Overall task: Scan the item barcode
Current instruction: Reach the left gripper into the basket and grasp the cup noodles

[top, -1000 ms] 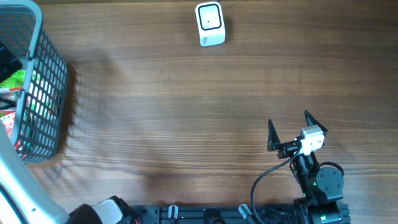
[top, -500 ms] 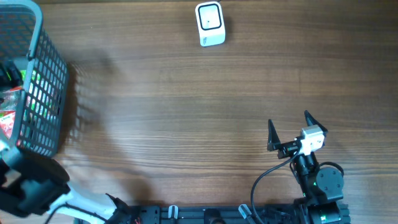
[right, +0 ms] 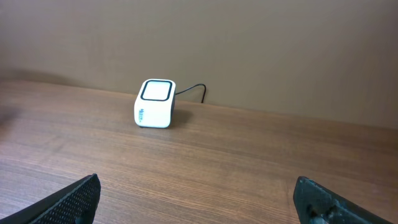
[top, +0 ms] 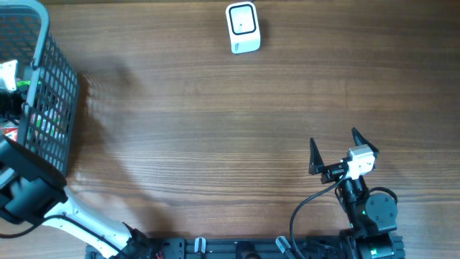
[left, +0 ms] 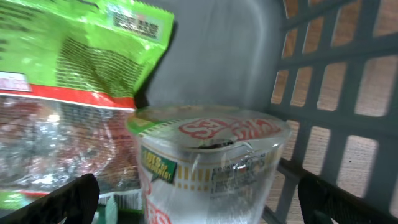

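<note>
A cup of instant noodles with a shiny film lid stands inside the grey basket. My left gripper is open, its fingers wide apart on either side of the cup and not touching it. Behind the cup leans a green snack bag. From overhead the left arm reaches into the basket at the far left, its fingers hidden there. The white barcode scanner sits at the table's far edge. My right gripper hovers open over bare wood at the front right.
The basket holds more packets, red and green, seen through its mesh. The scanner's cable runs off behind it. Bare wooden tabletop lies between basket, scanner and right arm.
My left arm has swung further over the basket's near corner and lowered toward its contents. The right arm and the scanner have not moved.
</note>
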`<state>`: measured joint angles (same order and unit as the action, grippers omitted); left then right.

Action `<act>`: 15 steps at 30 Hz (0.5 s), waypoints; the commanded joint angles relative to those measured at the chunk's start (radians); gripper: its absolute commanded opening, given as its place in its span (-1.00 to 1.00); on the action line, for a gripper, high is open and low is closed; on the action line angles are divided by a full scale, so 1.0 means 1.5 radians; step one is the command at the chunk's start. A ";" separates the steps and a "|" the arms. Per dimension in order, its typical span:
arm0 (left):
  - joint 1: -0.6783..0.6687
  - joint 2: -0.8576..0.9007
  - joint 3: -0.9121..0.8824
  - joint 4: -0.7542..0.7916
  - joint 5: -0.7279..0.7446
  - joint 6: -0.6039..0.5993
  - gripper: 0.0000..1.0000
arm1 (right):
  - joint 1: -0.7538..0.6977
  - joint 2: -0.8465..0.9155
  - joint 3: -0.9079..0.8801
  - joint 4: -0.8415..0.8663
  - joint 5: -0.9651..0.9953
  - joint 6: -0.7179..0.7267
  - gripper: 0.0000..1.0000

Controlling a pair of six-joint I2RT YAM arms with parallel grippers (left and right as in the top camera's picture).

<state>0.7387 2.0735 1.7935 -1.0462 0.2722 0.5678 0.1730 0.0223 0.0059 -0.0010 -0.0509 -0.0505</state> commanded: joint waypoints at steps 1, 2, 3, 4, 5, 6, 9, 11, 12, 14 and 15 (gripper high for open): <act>0.003 0.027 -0.029 -0.003 0.020 0.021 1.00 | -0.003 -0.003 -0.001 0.002 0.005 -0.001 0.99; 0.003 0.028 -0.041 0.002 0.018 0.021 1.00 | -0.003 -0.003 -0.001 0.002 0.005 -0.001 0.99; 0.003 0.029 -0.053 0.008 0.013 0.021 1.00 | -0.003 -0.003 -0.001 0.002 0.005 -0.001 1.00; 0.003 0.029 -0.062 0.013 0.012 0.021 1.00 | -0.003 -0.003 -0.001 0.002 0.005 -0.001 1.00; 0.003 0.029 -0.074 0.021 0.010 0.021 1.00 | -0.003 -0.003 -0.001 0.002 0.005 -0.001 1.00; 0.003 0.029 -0.085 0.030 0.004 0.020 1.00 | -0.003 -0.003 -0.001 0.002 0.005 -0.001 1.00; 0.003 0.029 -0.094 0.051 0.000 0.019 0.93 | -0.003 -0.003 -0.001 0.002 0.005 -0.001 1.00; 0.003 0.029 -0.094 0.060 0.000 0.020 0.58 | -0.003 -0.003 -0.001 0.002 0.005 -0.001 0.99; 0.003 0.029 -0.093 0.063 0.000 0.020 0.52 | -0.003 -0.003 -0.001 0.002 0.005 -0.001 0.99; 0.003 0.026 -0.085 0.065 0.000 0.019 0.37 | -0.003 -0.003 -0.001 0.002 0.005 -0.001 0.99; 0.003 0.025 -0.076 0.064 0.001 0.016 0.29 | -0.003 -0.003 -0.001 0.002 0.005 -0.001 1.00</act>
<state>0.7433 2.1040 1.6642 -0.9562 0.2638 0.5900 0.1730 0.0223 0.0059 -0.0006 -0.0509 -0.0505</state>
